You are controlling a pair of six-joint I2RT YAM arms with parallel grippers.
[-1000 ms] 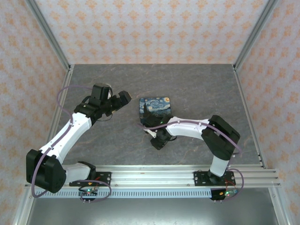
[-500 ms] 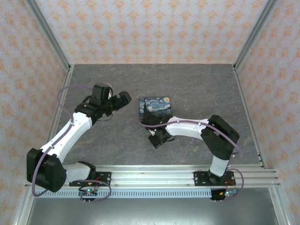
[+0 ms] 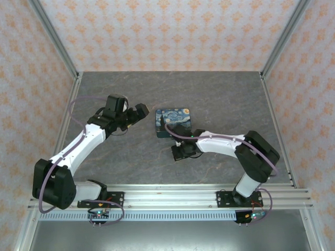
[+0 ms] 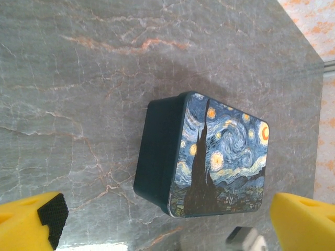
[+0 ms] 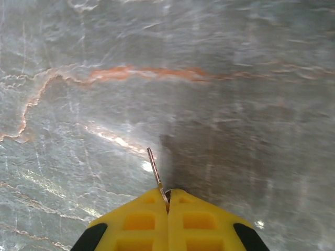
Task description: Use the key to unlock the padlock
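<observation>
Now R pincer (image 5: 168, 196) low, clenched on key (image 5: 157, 177); L pincer (image 4: 167, 213) spread, facing box (image 4: 222, 157)

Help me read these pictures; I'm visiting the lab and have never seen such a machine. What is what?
This is a robot with a left arm and a right arm, bolted at the near edge of a grey stone-patterned table. One picture is taken from above and behind the arms. The other two come from a small camera on each wrist, so the yellow shapes at the bottom are that arm's own fingers.

On the table sits a dark-blue box with a swirly starry-night print. The left gripper is open and holds nothing. It points at the box, which its wrist camera sees between the spread fingers. The right gripper is just in front of the box, shut on a thin metal key whose blade sticks out past the fingertips.
</observation>
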